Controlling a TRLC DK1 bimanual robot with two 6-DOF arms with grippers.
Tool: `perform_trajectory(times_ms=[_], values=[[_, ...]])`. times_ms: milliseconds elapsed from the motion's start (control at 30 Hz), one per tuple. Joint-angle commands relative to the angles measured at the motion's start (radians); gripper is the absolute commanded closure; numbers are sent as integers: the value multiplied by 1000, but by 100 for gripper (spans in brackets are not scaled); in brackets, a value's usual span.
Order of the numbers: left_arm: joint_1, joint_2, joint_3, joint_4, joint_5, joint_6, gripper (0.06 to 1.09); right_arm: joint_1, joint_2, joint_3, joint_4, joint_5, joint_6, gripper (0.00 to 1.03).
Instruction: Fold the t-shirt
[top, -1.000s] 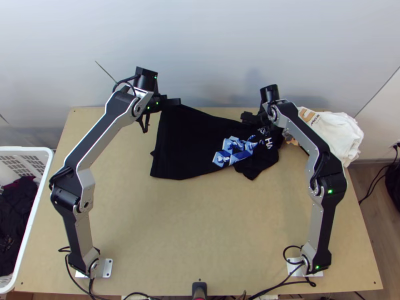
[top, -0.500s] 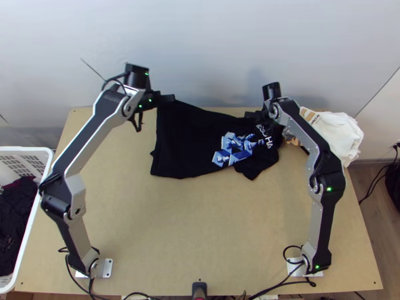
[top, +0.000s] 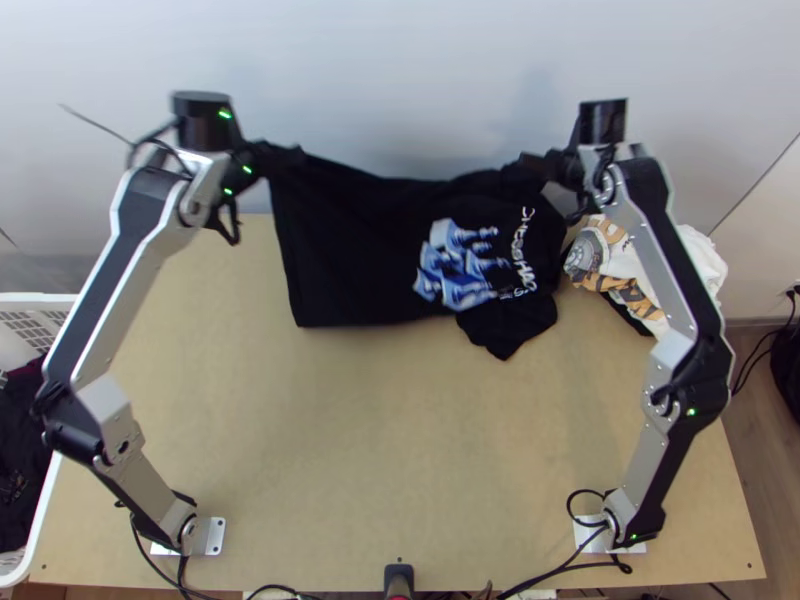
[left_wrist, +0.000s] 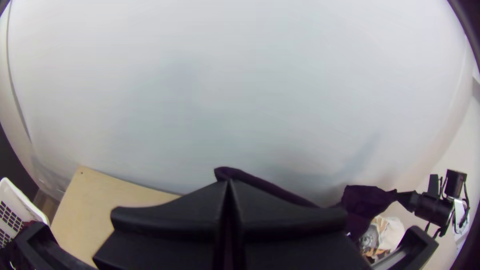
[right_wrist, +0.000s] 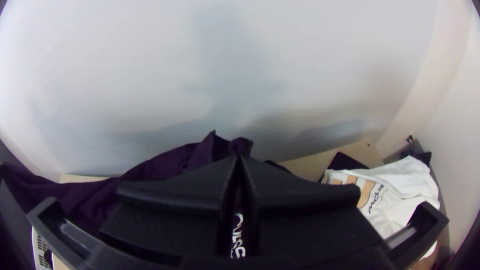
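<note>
A black t-shirt (top: 350, 260) with a blue-and-white print is stretched between two robot grippers at the far side of a light wooden table (top: 400, 430). Over the last second both arms have risen and spread apart, carrying the shirt's far edge up off the wood and drawing it out wider, with a slight sag in the middle. The left gripper (top: 297, 156) has its fingers clenched on one far corner, likely at the hem; the right gripper (top: 527, 162) pinches the other end, probably near a shoulder or sleeve. The shirt's near left corner has shifted toward the wall, while the near sleeve (top: 508, 325) stays about where it was, seemingly resting on the table. For the task, this looks like straightening before folding: the shirt probably needs to be pulled taut and laid flat next. The trailing sleeve could crumple underneath. A white printed garment (top: 700, 265) lies bunched just beyond the right arm.
</note>
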Motion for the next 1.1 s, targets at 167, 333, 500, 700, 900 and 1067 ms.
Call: perform_trajectory(times_ms=[167,333,500,700,900,1067], values=[[19,-150,93,9,-135,55,105,22,-212,104,-15,95,-25,100],[-21,-250,92,10,-186,84,105,60,-333,98,3,197,-117,100],[-69,-359,90,13,-213,135,105,108,-462,75,10,269,-216,100],[-73,-469,93,39,-244,191,105,154,-600,47,83,361,-351,100],[-127,-575,93,56,-244,280,105,213,-724,-1,244,467,-555,100],[-128,-646,95,76,-244,345,105,216,-833,-53,401,491,-694,100]])
